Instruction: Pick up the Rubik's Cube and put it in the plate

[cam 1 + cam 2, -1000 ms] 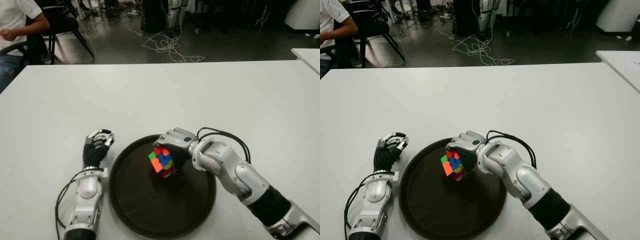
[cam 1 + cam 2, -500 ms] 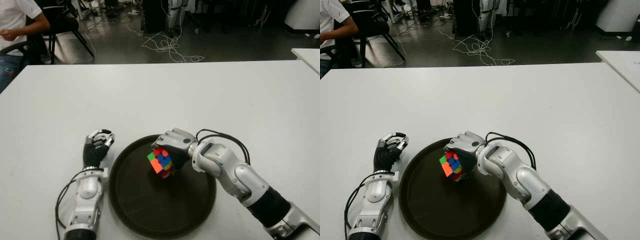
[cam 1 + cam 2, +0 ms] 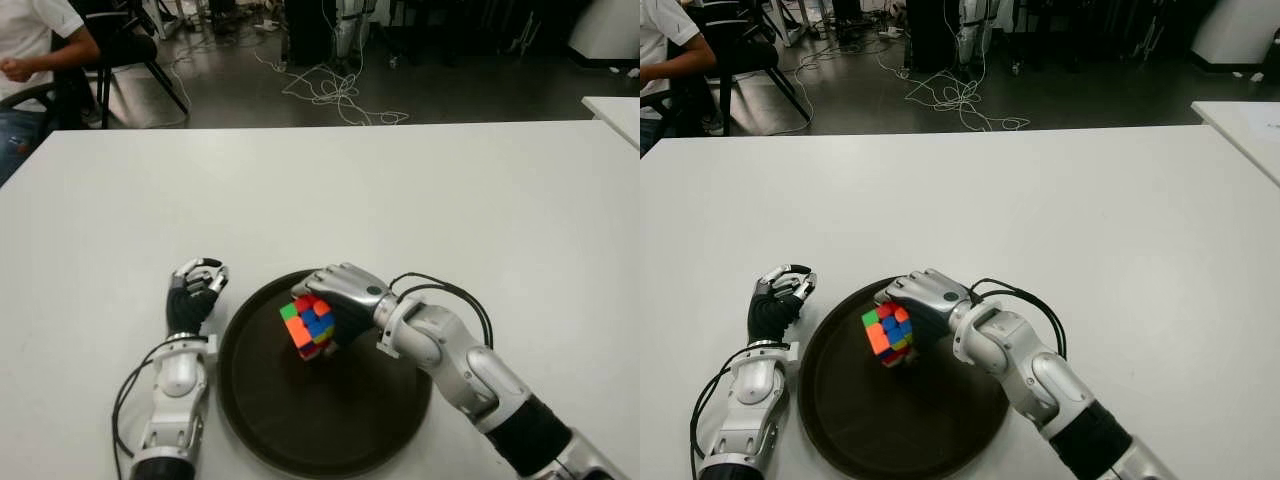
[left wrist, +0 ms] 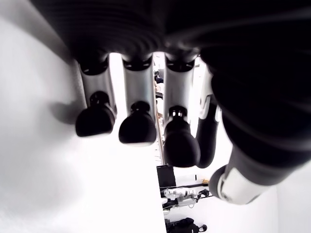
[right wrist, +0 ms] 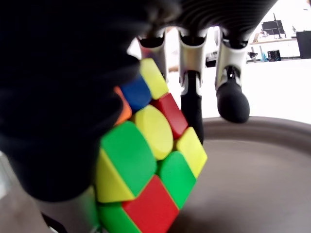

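Left eye view: the right hand (image 3: 335, 296) reaches in from the lower right, forearm angled across the plate (image 3: 380, 425), back of the hand up and fingers curled down around the cube (image 3: 308, 326). The cube is held tilted over the plate's far left part; whether it touches the plate cannot be told. In the right wrist view the cube (image 5: 146, 174) sits against the palm with yellow, green, red and blue stickers showing, and the fingertips (image 5: 232, 103) hang past it above the plate's brown rim (image 5: 272, 128). The left hand (image 3: 195, 292) shows just left of the plate on the white table (image 3: 450, 190), forearm pointing away from the robot, fingers curled and holding nothing. No writing is readable on any of these things. A seated person (image 3: 35, 40) is at the far left beyond the table.
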Robot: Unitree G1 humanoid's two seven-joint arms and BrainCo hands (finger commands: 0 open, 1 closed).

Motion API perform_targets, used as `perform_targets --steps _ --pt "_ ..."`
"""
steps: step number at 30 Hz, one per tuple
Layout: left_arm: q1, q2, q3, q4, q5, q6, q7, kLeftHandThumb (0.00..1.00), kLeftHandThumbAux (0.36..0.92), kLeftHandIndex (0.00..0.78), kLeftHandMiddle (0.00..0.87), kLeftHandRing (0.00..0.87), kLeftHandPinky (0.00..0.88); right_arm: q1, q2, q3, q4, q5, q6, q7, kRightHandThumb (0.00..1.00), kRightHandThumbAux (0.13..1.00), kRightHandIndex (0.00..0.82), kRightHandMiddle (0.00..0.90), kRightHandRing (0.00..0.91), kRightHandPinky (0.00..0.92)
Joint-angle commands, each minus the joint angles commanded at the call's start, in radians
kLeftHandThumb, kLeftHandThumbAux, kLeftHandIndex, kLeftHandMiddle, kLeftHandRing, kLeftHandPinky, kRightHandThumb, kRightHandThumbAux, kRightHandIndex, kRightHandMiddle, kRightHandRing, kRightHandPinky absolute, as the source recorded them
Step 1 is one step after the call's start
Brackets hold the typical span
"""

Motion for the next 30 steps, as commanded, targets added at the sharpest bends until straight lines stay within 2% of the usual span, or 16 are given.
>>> perform_targets --steps 1,2,3,5,8,10,16,19,30 --pt "-0.001 0.000 -0.001 0.001 0.002 -0.002 0.001 0.707 0.705 0.444 0.813 0.827 0.812 -0.001 0.001 -0.004 0.003 0.024 -0.002 0.009 0.000 0.818 0.230 0.462 0.573 0.550" --pt "-0.001 0.001 -0.002 0.001 0.004 -0.004 0.003 0.708 0.705 0.444 0.814 0.828 0.814 -0.003 0.002 -0.009 0.004 0.051 -0.002 0.025 0.000 0.808 0.175 0.385 0.502 0.482" --pt "-0.001 0.001 -0.003 0.001 0.005 -0.006 0.004 0.708 0.705 0.444 0.814 0.829 0.815 -0.005 0.002 -0.011 0.005 0.071 -0.003 0.036 0.000 0.802 0.146 0.329 0.440 0.424" --pt "0.000 0.002 -0.004 0.003 0.009 -0.010 0.007 0.708 0.705 0.444 0.814 0.832 0.819 -0.009 0.000 -0.017 0.002 0.109 -0.001 0.061 0.000 0.792 0.066 0.166 0.249 0.244" --pt "0.000 0.002 -0.006 0.002 0.016 -0.011 0.016 0.708 0.705 0.444 0.815 0.834 0.822 -0.008 -0.003 -0.018 -0.002 0.137 0.005 0.081 0.000 0.797 0.021 0.055 0.093 0.112" --pt "-0.001 0.002 -0.007 0.003 0.023 -0.009 0.024 0.707 0.706 0.444 0.811 0.833 0.819 -0.007 -0.003 -0.017 -0.004 0.143 0.010 0.083 0.000 0.812 0.010 0.028 0.047 0.061" --pt "0.000 -0.001 -0.010 -0.009 0.038 0.008 0.045 0.707 0.707 0.444 0.798 0.826 0.812 -0.016 -0.012 -0.010 0.009 0.141 -0.018 0.072 0.000 0.851 0.001 0.002 0.004 0.007" --pt "0.008 -0.009 -0.014 -0.034 0.047 0.026 0.062 0.706 0.707 0.443 0.793 0.823 0.821 -0.025 -0.022 -0.004 0.018 0.133 -0.043 0.071 0.000 0.861 0.000 0.000 0.001 0.002" --pt "0.012 -0.006 -0.018 -0.041 0.052 0.033 0.062 0.707 0.707 0.443 0.792 0.821 0.806 -0.030 -0.025 -0.005 0.035 0.127 -0.075 0.053 0.000 0.867 0.000 0.000 0.000 0.000"
